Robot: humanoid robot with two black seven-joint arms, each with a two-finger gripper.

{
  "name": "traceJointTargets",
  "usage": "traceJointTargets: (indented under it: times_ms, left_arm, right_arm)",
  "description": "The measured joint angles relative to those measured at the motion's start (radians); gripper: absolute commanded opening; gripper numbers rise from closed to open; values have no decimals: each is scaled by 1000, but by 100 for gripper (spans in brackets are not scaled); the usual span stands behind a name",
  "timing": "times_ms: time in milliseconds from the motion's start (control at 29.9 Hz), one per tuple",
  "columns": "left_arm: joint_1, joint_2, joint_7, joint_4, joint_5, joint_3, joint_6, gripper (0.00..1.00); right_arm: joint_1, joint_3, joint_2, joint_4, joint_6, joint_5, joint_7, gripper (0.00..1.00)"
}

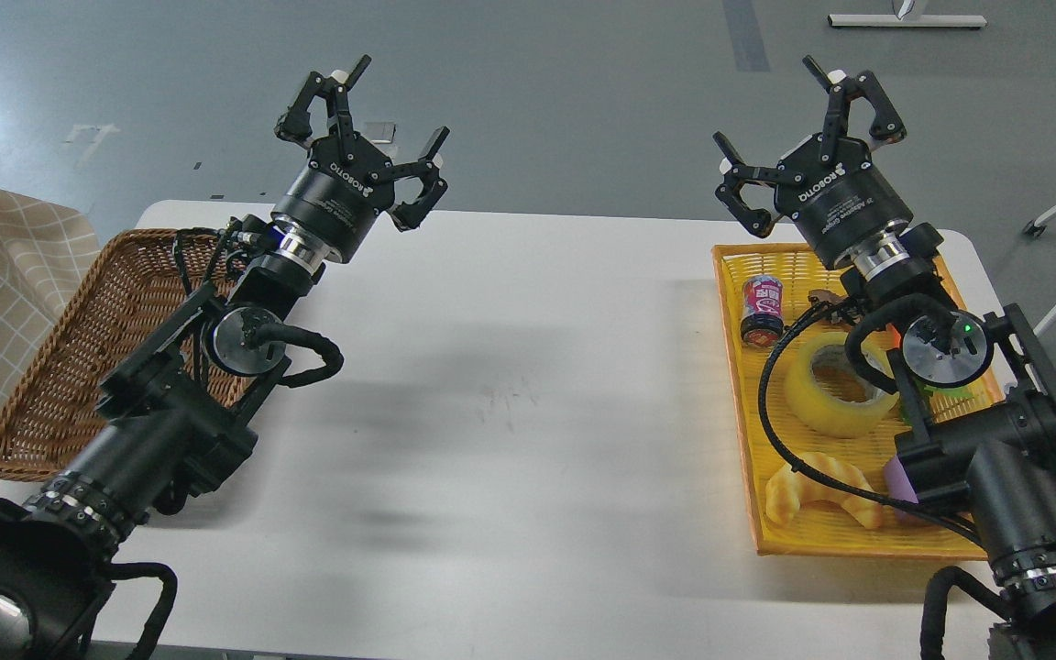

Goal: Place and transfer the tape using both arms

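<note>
**Both grippers raised and empty, tape in the yellow tray**

The left gripper [365, 137] hangs above the far left part of the white bench [510, 385], its fingers spread wide and holding nothing. The right gripper [808, 137] is raised over the far end of the yellow tray [748, 458], its fingers likewise spread wide and empty.

The tape [835, 385] lies flat in the middle of the yellow tray on the right side of the bench, its brown core facing up; the right arm's wrist and a black cable cross in front of part of it. A small can [762, 310] stands in the tray just beyond the tape. A croissant-shaped toy [817, 490] lies at the near end, beside a purple object [899, 478] partly hidden by the arm.

A wicker basket [79, 367] sits at the bench's left edge, under the left arm.
</note>
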Motion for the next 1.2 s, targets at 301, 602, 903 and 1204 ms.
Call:
traceJointTargets:
  times_ms: [301,602,903,1204]
  left_arm:
    - [2,-11,0,-1,-1,-1,0,98]
    - [2,-15,-3,-1,0,-1,0,98]
    - [1,-14,-3,-2,-2,0,0,98]
    - [-2,-14,1,-4,-2,0,0,98]
  right_arm:
    - [0,-1,0,0,0,-1,0,100]
    - [-4,-1,0,0,0,-1,0,100]
    - [-5,-1,0,-1,0,-1,0,100]
    - [-4,-15,0,3,0,-1,-5,100]
